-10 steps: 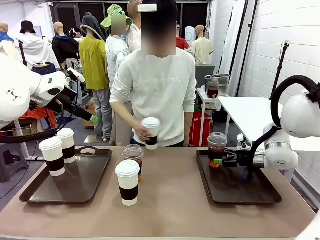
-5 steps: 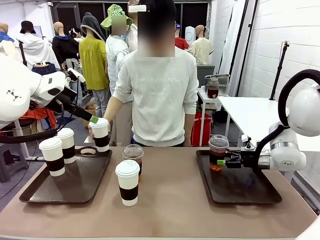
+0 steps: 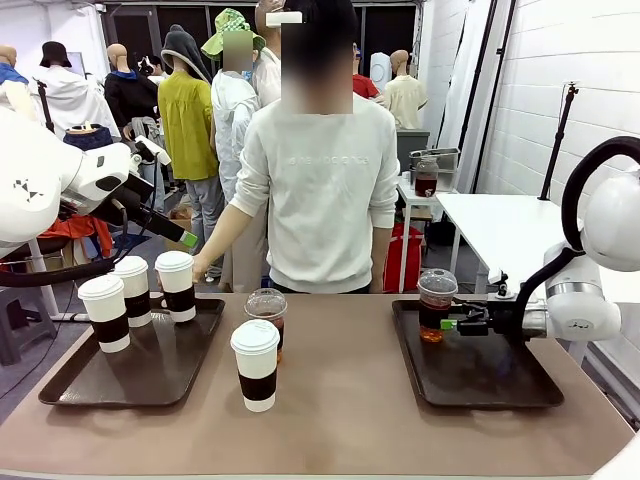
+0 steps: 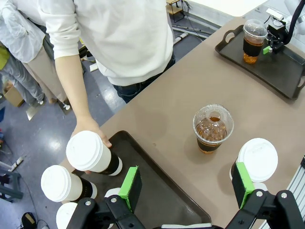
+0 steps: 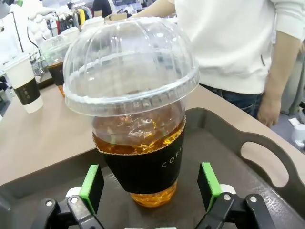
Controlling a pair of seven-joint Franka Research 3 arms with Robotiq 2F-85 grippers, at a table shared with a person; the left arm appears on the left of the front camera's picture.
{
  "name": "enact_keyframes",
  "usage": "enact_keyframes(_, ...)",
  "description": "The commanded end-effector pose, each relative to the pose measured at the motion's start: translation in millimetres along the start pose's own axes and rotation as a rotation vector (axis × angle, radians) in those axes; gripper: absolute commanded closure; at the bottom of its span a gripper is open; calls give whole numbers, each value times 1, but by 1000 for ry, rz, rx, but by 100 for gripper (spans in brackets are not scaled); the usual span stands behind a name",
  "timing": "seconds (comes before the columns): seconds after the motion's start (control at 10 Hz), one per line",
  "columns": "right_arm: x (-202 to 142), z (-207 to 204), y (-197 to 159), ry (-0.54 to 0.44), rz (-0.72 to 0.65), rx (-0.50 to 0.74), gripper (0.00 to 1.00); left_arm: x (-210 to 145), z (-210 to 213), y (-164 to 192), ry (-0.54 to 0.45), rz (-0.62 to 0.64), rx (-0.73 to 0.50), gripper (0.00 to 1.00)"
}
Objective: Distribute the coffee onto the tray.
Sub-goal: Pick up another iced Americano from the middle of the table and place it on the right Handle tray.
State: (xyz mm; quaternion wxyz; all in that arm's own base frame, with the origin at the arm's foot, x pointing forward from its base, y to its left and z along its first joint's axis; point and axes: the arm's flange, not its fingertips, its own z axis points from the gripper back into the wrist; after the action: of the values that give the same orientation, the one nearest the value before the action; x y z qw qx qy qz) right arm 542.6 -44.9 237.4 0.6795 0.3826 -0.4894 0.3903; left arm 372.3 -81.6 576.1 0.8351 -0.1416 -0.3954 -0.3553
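Jaws of the right gripper were spread around the dome-lidded cup, seemingly untouched; the left gripper was held wide.

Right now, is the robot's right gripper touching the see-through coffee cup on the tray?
Apart. The right wrist view shows the right gripper open, with bare tray between each green pad and the dome-lidded plastic cup.

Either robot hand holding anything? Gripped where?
Nothing is held. The right hand is open around the dome-lidded cup without touching it. The left hand is open and empty above the table.
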Motion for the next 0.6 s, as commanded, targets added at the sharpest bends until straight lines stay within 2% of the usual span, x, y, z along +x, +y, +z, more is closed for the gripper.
enact_keyframes(0.0, -1, -3, 2, -5, -2, 11, 0, -1, 0, 1, 0, 5, -9, 0)
enact_keyframes(0.4, -1, -2, 1, -1, -1, 4, 0, -1, 0, 1, 0, 5, -9, 0)
enact_keyframes(0.5, 11, 10, 3, 12, 4, -12, 0, -1, 0, 1, 0, 5, -9, 0)
